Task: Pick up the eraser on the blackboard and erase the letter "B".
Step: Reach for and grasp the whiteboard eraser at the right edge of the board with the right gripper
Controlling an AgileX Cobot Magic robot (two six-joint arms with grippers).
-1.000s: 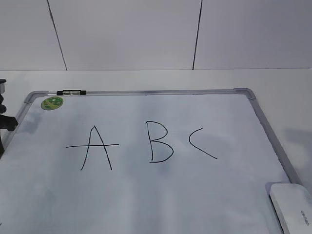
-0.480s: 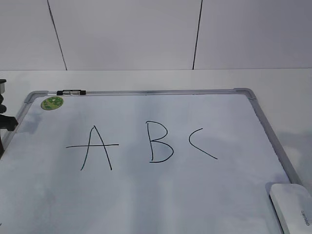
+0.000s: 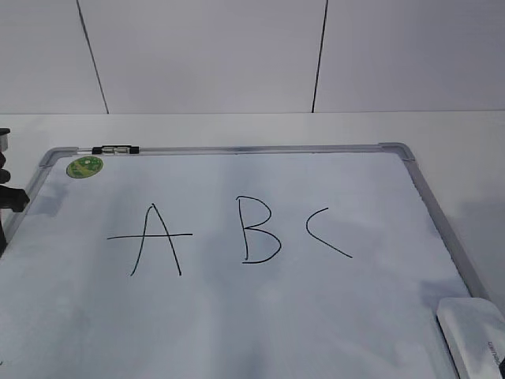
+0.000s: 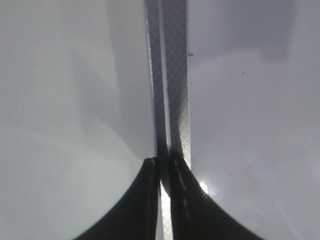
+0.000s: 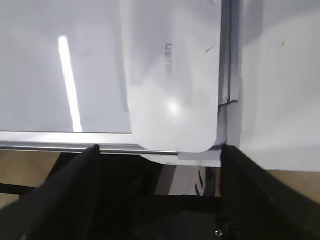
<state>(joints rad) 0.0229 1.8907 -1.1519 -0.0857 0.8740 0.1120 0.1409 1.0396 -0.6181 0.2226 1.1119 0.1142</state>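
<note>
The blackboard [image 3: 331, 316] is a white board with a grey frame, lying flat. The letter "B" [image 3: 259, 230] is drawn in black at its middle. The eraser [image 3: 472, 335], a white rounded block, lies at the board's near right corner. In the right wrist view the eraser [image 5: 172, 75] lies just ahead of my right gripper [image 5: 160, 150], which is open, one finger to each side of the eraser's near end, not closed on it. My left gripper [image 4: 162, 165] is shut and empty over the board's left frame [image 4: 172, 75]. A dark part of the left arm [image 3: 8, 197] shows at the exterior view's left edge.
The letters "A" [image 3: 154, 241] and "C" [image 3: 325, 233] flank the B. A small black-and-clear marker [image 3: 114, 149] lies on the far frame, with a round green sticker [image 3: 84, 166] by it. A white wall stands behind the table. The board's near edge [image 5: 50, 140] overhangs darker ground.
In the exterior view the eraser has not moved, and a faint shadow has spread on the board beside it. The left arm has not moved.
</note>
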